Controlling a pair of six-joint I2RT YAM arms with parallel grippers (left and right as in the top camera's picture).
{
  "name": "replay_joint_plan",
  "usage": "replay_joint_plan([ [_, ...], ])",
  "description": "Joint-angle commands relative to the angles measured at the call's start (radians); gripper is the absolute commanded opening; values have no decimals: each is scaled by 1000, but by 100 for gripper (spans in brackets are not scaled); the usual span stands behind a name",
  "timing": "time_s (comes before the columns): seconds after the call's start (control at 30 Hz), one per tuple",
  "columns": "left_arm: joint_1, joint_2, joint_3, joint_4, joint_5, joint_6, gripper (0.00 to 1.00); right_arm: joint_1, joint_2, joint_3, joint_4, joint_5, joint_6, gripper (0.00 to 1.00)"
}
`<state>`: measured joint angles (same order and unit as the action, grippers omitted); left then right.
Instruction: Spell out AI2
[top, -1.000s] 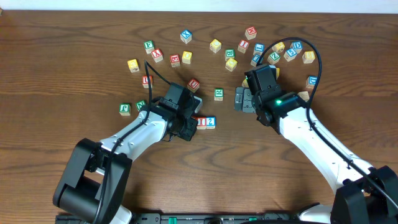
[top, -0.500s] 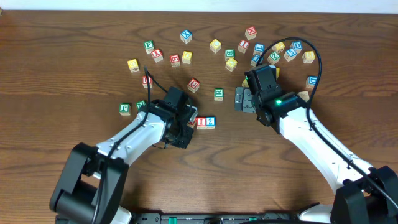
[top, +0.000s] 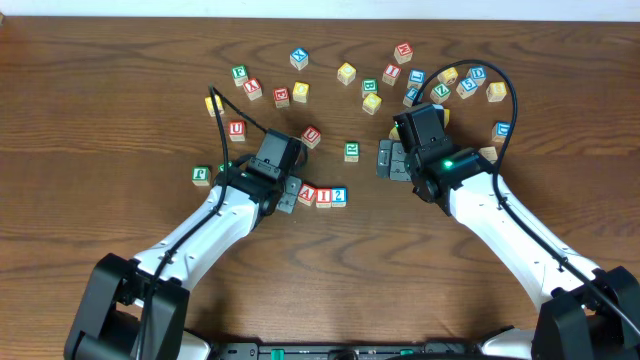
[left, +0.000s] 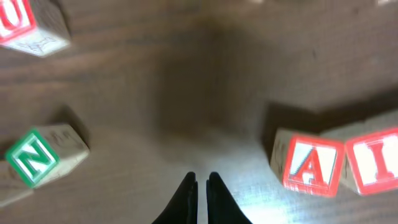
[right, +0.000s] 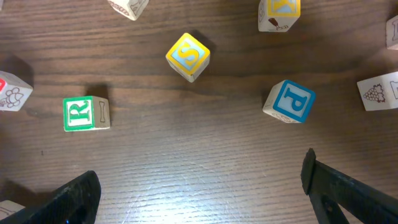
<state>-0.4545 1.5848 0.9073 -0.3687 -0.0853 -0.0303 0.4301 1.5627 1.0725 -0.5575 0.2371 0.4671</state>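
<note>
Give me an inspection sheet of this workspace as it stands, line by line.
Surface: brown wooden table.
Job's things: A block, I block and 2 block side by side in a row.
Clutter: loose letter blocks across the far half, including R block, S block, P block.
Grippers: left gripper shut, empty, beside the A block; right gripper open, empty.
Cables: black cables arc above both arms.
Surroundings: nothing seen.

Ahead of the left gripper (left: 200, 186), jaws closed, the table (left: 186, 93) is bare. An A block (left: 308, 165) stands close on the right, an N block (left: 40, 155) on the left. The right gripper (right: 200, 177) has bare wood between its spread jaws.
</note>
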Motion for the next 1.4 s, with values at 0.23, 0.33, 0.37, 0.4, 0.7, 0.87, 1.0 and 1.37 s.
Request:
replay_joint_plan([
  [0.23, -1, -2, 0, 124, -34, -12, 8, -8, 8, 12, 0, 19, 14, 99],
  [0.33, -2, 16, -3, 124, -12, -12, 8, -8, 8, 12, 0, 19, 14, 99],
  [0.37, -2, 26, -4, 124, -1, -12, 8, -8, 8, 12, 0, 19, 14, 99],
  [0.4, -2, 39, -4, 124, 10, -12, 7, -8, 8, 12, 0, 19, 14, 99],
  [0.7, -2, 97, -4, 125, 60, -12, 7, -8, 8, 12, 1, 19, 14, 99],
  [0.87, -2, 97, -4, 117, 95, -8, 7, -8, 8, 12, 3, 19, 14, 99],
  [1.0, -2, 97, -4, 113, 106, -8, 7, -8, 8, 12, 4, 19, 14, 99],
  [1.37, -2, 97, -4, 77, 213, 11, 7, -8, 8, 12, 5, 20, 14, 99],
])
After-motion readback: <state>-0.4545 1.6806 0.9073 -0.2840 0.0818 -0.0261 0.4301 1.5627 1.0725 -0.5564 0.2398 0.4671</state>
